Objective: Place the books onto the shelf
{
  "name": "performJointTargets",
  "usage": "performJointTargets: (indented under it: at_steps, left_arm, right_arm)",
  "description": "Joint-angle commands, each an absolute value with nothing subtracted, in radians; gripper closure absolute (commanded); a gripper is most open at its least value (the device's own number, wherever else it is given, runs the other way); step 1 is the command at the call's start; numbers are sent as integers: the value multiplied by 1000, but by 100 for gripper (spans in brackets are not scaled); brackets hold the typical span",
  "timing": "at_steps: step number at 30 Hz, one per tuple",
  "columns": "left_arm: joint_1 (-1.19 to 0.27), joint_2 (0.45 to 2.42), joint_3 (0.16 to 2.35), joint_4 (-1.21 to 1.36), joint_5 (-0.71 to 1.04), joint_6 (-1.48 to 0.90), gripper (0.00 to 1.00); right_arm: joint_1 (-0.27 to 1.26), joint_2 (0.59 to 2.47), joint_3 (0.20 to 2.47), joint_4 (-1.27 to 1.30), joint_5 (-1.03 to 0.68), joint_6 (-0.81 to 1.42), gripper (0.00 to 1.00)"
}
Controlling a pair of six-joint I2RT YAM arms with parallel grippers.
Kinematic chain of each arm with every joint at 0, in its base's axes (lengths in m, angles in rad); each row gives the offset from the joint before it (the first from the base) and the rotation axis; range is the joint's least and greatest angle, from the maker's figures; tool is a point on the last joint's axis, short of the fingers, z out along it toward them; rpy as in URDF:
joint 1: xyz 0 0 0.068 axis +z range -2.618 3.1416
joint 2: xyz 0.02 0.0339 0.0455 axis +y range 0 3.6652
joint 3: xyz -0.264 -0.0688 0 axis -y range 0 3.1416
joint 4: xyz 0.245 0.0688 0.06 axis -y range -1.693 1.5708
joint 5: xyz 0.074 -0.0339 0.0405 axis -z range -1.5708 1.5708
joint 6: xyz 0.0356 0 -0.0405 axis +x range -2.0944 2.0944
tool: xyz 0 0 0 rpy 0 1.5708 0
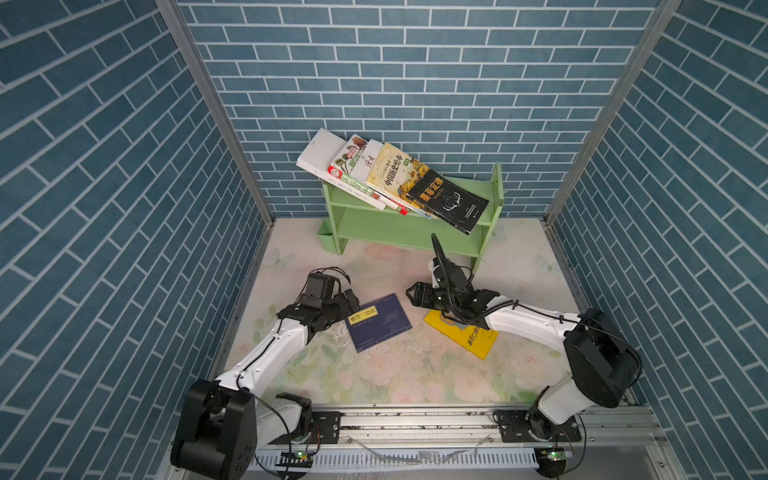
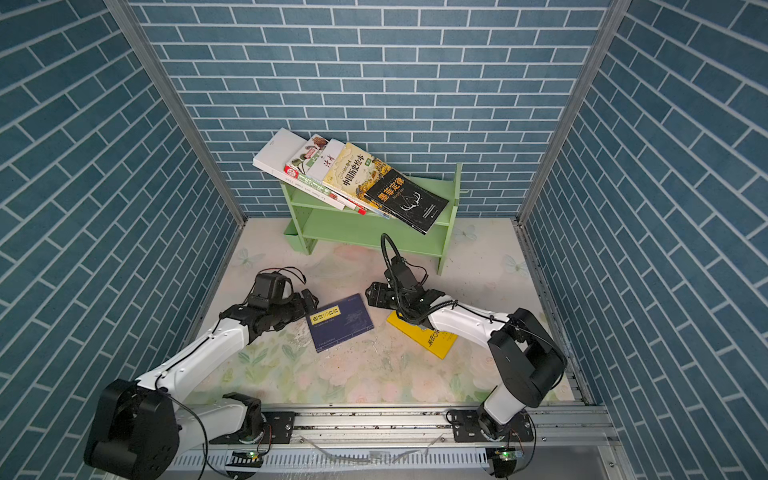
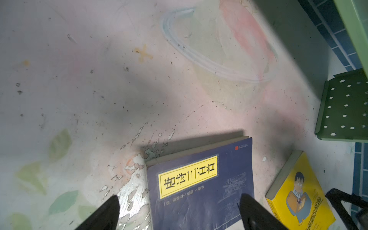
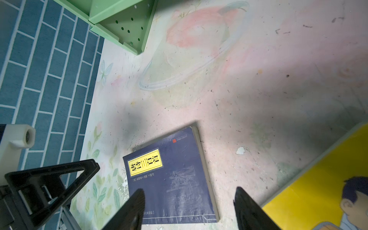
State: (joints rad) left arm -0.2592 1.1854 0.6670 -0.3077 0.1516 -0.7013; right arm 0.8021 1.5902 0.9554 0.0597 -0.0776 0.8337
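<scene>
Shelf (image 1: 399, 232): upper centre, books (image 1: 395, 174) leaning.
Navy book (image 1: 378, 322): flat on desk (image 1: 374, 374).
Left pincer (image 1: 352, 302): wide, empty, beside it.
Right pincer (image 1: 412, 294): wide, empty, near yellow book (image 1: 471, 340).

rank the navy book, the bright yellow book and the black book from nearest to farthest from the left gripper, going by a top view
1. navy book: flat on the table, right beside the left gripper.
2. bright yellow book: also on the table, farther over to the right.
3. black book: at the back, leaning on the upper tier of the shelf.
</scene>
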Motion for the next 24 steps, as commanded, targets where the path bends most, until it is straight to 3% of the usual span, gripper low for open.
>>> performJointTargets:
  at_steps: [1,14,24]
  left_arm:
    - [-253,1215,657,-278,167,-709,4]
    - [-252,1177,566,-294,146,-765,4]
    - [-252,1214,489,-175,223,-833,6]
  right_arm:
    - [809,1616,986,89,-111,857,29]
    - [846,1752,1042,40,-133,850,30]
    - [859,1849,1108,-22,-163,845,32]
